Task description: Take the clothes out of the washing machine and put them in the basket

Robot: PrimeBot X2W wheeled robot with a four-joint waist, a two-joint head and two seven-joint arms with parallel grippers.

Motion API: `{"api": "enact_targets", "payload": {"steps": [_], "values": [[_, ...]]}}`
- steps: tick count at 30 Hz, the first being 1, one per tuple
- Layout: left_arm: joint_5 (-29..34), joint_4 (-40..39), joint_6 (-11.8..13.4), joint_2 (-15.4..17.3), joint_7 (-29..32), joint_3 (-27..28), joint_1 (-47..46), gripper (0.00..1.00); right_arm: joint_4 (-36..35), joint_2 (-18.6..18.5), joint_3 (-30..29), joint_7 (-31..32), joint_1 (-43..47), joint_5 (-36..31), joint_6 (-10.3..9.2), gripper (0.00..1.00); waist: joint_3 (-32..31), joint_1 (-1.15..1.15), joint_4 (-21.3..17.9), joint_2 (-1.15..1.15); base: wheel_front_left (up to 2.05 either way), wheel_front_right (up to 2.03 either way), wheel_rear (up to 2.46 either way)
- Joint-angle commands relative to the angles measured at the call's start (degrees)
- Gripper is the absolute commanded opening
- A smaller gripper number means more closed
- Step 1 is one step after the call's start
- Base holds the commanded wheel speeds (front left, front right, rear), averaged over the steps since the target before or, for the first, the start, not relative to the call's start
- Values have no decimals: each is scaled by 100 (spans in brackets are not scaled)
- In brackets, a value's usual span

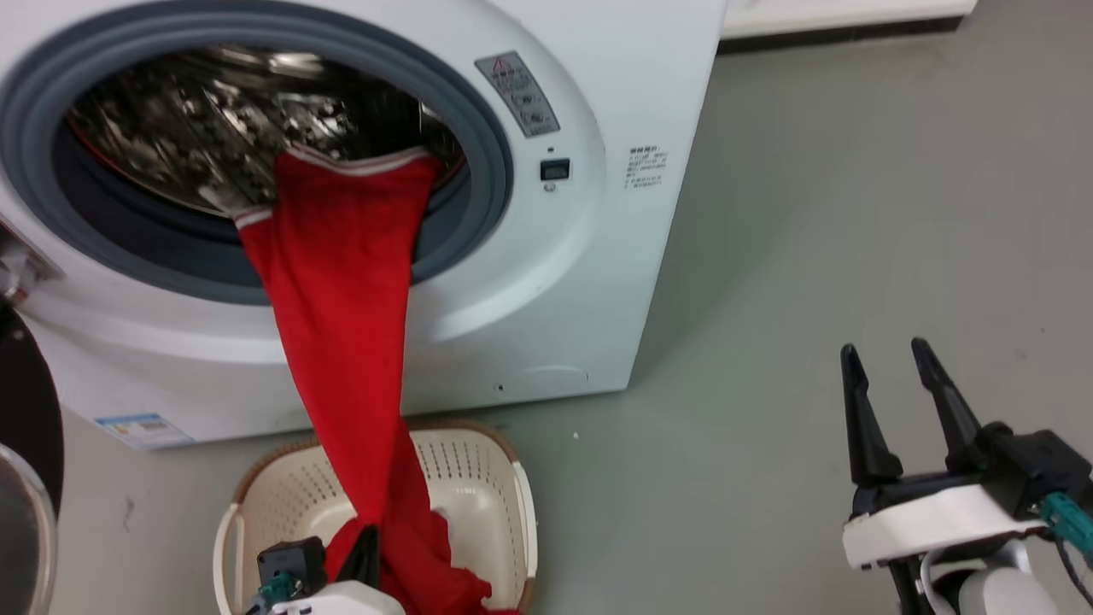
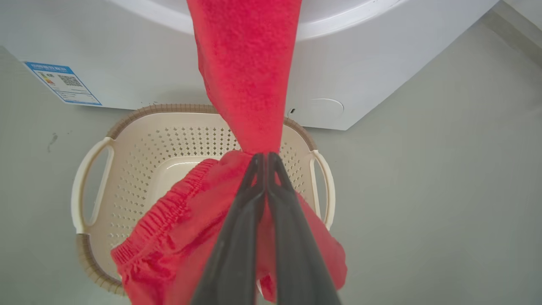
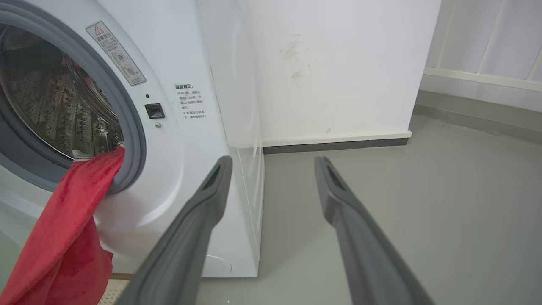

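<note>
A long red garment (image 1: pixel 341 282) with white striped trim hangs stretched from the washing machine (image 1: pixel 598 256) porthole down into the cream basket (image 1: pixel 478 478) on the floor in front of it. Its upper end still lies over the grey door ring. My left gripper (image 2: pixel 263 156) is shut on the red cloth (image 2: pixel 245 76) just above the basket (image 2: pixel 139 140), and more red fabric is bunched inside below the fingers. In the head view that gripper (image 1: pixel 369 534) sits at the basket's near edge. My right gripper (image 1: pixel 884 350) stands open over bare floor to the right, its fingers (image 3: pixel 211 190) holding nothing.
The black-framed glass door (image 1: pixel 26 478) stands swung open at the far left. Grey floor (image 1: pixel 854 213) stretches to the right of the machine, ending at a white wall with a dark skirting (image 3: pixel 338 144).
</note>
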Motion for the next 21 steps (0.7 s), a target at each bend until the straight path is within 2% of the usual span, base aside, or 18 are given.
{"api": "enact_targets", "payload": {"steps": [1, 12, 21], "values": [[38, 73, -31, -15, -14, 26, -123, 0, -23, 1, 4, -19, -107, -10, -2, 100, 424, 0, -55, 0, 0, 0, 0], [192, 1462, -244, 132, -15, 219, -1779, 0, -189, 3, 68, -193, -912, 27, -2, 100, 2157, 0, -319, 0, 0, 0, 0], [242, 2259, -295, 408, -15, 464, -2747, 0, -98, 3, 136, -343, -1259, 183, -2, 100, 3018, 0, -557, 0, 0, 0, 0]]}}
